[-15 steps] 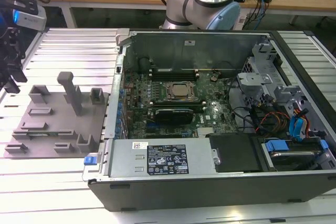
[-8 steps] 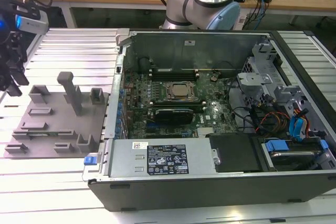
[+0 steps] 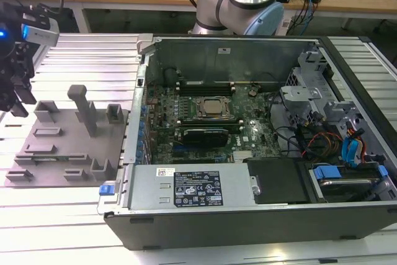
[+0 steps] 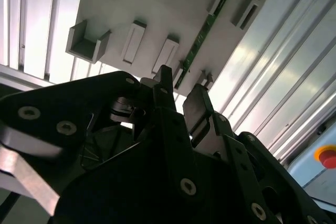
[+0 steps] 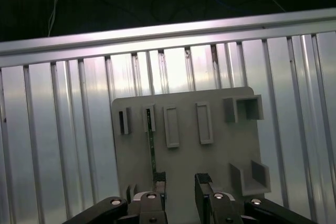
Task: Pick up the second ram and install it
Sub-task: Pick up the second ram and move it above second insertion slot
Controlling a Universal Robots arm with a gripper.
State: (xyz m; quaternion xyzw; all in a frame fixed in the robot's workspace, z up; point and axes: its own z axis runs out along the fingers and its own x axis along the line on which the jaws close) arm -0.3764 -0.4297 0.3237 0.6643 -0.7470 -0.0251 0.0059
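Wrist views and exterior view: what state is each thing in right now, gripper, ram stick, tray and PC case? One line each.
gripper: open, above the tray, holding nothing.
second ram: on edge in a tray slot, not gripped.
holder tray: lying flat, with the ram in it.
computer case: on its side, panel off, motherboard exposed.

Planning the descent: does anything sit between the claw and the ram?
Nothing. In the first wrist view the open claw hangs over the ram in its tray slot, only air between.
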